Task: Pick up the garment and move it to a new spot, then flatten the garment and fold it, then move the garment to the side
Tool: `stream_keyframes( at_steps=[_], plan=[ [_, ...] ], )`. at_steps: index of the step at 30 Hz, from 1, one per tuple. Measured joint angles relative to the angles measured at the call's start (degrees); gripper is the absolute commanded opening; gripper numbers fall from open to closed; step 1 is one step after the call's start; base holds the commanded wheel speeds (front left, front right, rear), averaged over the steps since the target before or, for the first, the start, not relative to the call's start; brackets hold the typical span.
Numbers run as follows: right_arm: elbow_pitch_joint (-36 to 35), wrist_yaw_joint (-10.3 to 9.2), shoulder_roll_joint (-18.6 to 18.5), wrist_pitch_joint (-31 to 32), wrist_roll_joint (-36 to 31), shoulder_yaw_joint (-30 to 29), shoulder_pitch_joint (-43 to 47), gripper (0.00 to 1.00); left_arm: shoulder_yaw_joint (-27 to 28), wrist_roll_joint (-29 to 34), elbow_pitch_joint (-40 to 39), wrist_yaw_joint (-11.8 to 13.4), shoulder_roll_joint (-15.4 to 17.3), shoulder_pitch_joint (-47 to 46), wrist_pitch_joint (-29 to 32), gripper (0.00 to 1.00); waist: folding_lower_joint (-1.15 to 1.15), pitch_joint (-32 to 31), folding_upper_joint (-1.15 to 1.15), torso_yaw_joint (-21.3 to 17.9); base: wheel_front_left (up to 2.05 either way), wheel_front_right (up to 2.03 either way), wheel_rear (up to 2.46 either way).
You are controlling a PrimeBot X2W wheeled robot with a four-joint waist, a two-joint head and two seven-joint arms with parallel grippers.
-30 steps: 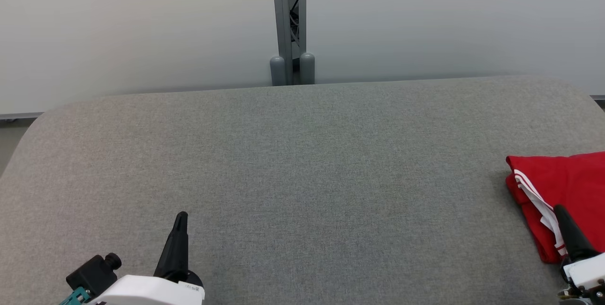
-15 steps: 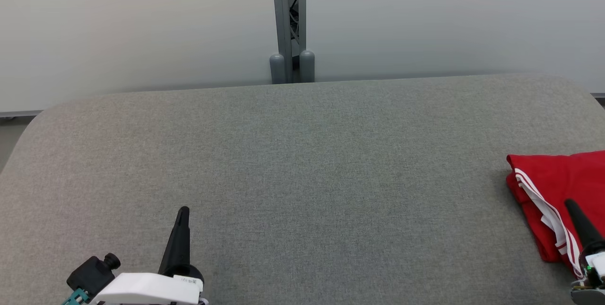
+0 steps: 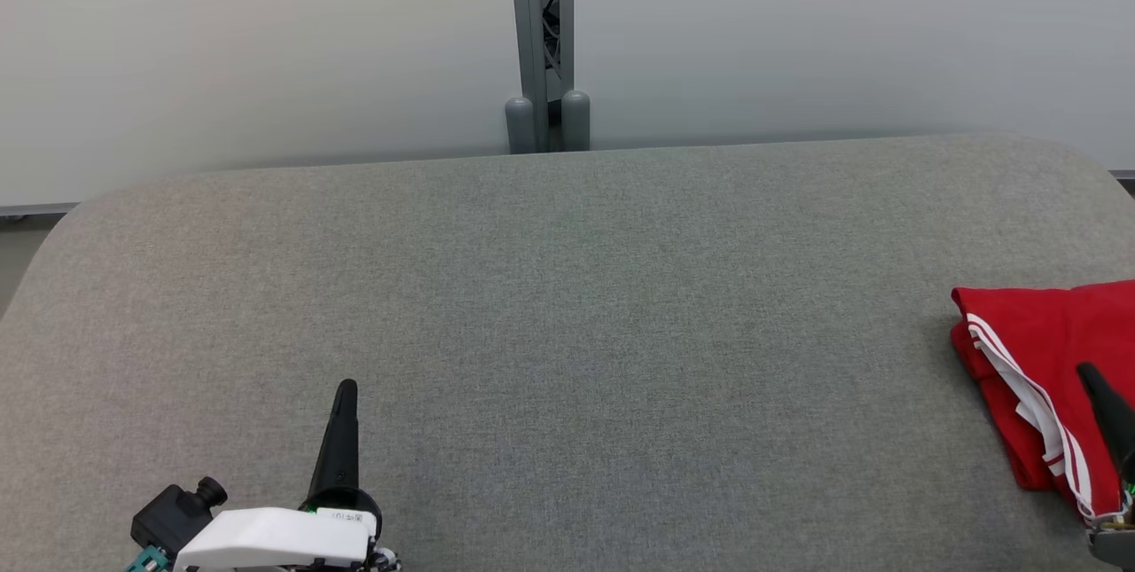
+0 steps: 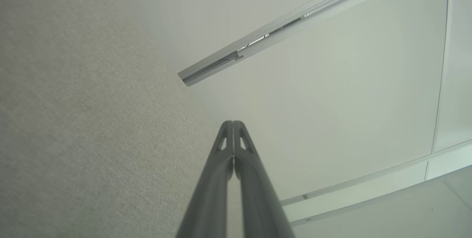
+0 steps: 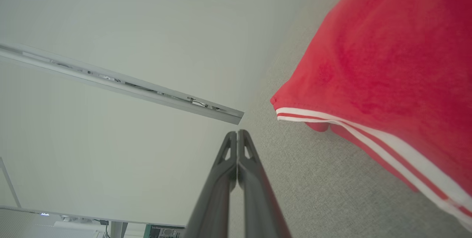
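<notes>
Okay, red garment (image 3: 1020, 341) is lying folded at the table's (image 3: 567, 288) far right edge. Left gripper (image 3: 345, 393) and right gripper (image 3: 1095, 381) are sitting clenched, holding nothing, the right one near the cloth. Looking light and limp; I'm favouring pinching all layers at the striped edge.

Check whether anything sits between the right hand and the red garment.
Nothing visible does. The right hand, shut and holding nothing, is right beside the garment, with just bare grey table between them.

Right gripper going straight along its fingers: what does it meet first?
Probably nothing near: the right gripper points past the red garment, lying beside it, over the grey table toward the wall.
</notes>
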Motion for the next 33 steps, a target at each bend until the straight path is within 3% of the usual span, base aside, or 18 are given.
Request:
stream_keyframes(
  at_steps=[33],
  plan=[
    [4.61,0.00,-0.93,7.44,15.39,-5.98,-4.20,0.00,1.01,-13.07,0.91,-4.27,-2.77,-1.26,-0.91,0.00,0.00,0.88,0.00,-0.04,0.00,0.00,0.00]
  ],
)
